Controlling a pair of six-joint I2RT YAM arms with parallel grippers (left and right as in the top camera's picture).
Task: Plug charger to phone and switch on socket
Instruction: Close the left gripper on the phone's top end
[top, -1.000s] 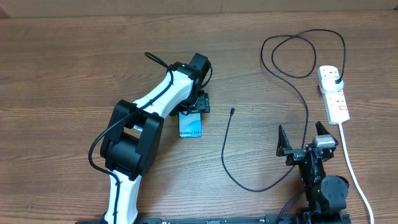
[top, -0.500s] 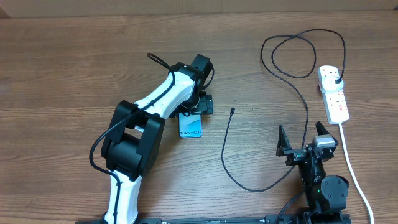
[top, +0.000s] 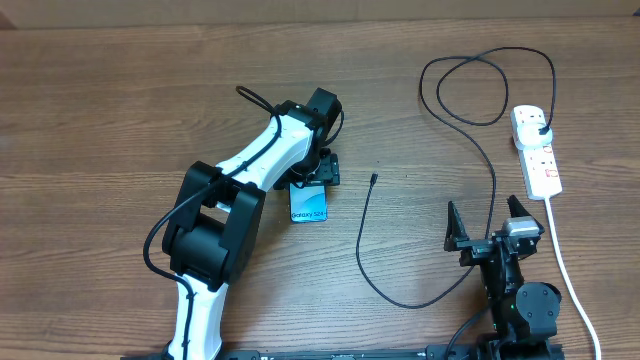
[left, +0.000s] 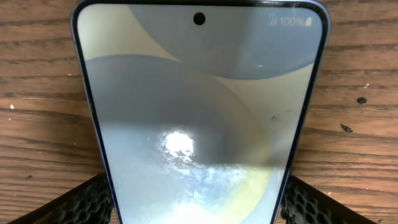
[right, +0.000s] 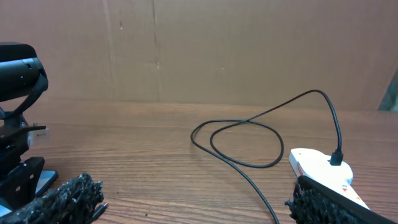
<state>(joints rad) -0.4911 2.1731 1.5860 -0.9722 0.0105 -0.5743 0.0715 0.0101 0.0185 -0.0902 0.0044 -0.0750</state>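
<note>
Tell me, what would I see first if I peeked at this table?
The big white and black left arm stretches to the middle of the table, where the left end effector straddles the blue phone. On the right, the long black charger loops from the white socket and trails past the open right end effector.

Blue-grey phone (left: 199, 124) screen — black cable (top: 361, 240), white strip (top: 545, 172), perhaps red-marked.
</note>
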